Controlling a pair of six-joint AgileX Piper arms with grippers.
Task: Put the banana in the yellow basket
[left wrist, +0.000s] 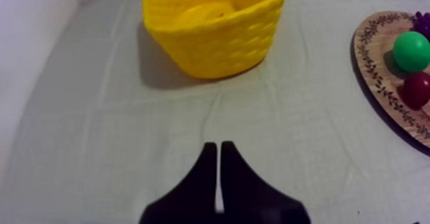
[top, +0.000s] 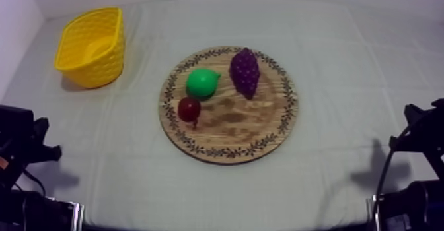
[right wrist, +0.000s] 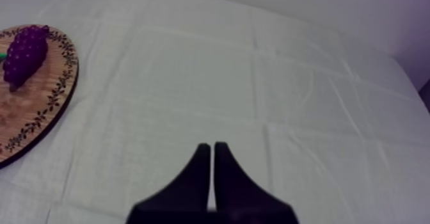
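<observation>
The yellow basket point(top: 92, 45) stands at the far left of the table. Inside it lies a yellow curved shape that looks like the banana point(left wrist: 203, 13). The round wooden board point(top: 264, 125) sits mid-table and carries a green pear point(top: 202, 83), a bunch of purple grapes point(top: 245, 71) and a small red fruit point(top: 189, 108). My left gripper point(left wrist: 219, 147) is shut on nothing, high over the cloth, well short of the basket point(left wrist: 214, 31). My right gripper point(right wrist: 212, 147) is shut and empty over bare cloth, to the right of the board point(right wrist: 38, 111).
My two arms rest at the near left point(top: 26, 151) and near right point(top: 419, 131) of the table. Wide cloth lies between them and the board. A pale wall stands close behind and to the left of the basket.
</observation>
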